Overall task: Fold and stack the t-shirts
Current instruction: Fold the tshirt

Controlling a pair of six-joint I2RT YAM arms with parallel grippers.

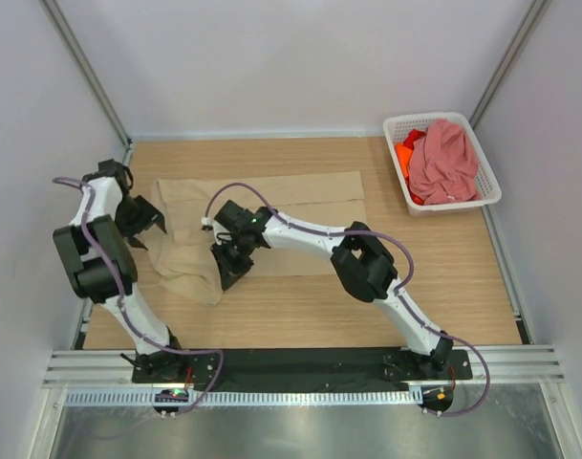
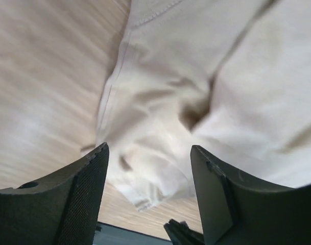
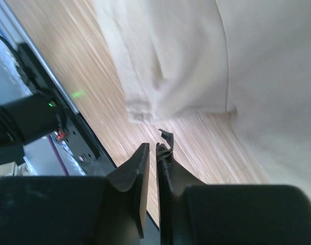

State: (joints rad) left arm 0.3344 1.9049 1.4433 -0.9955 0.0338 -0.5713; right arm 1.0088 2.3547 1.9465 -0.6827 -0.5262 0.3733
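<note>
The beige t-shirt (image 1: 300,191) is spread across the middle of the table (image 1: 443,277), left end bunched; the pink t-shirt (image 1: 445,163) and orange t-shirt (image 1: 406,153) sit in the basket (image 1: 424,117), far right. The left gripper (image 2: 147,150) hangs over the bunched end, jaws wide and empty, the right gripper (image 3: 152,145) all but pinched together on nothing. Light floppy cloth, so probably best pinched at a hem corner.
</note>
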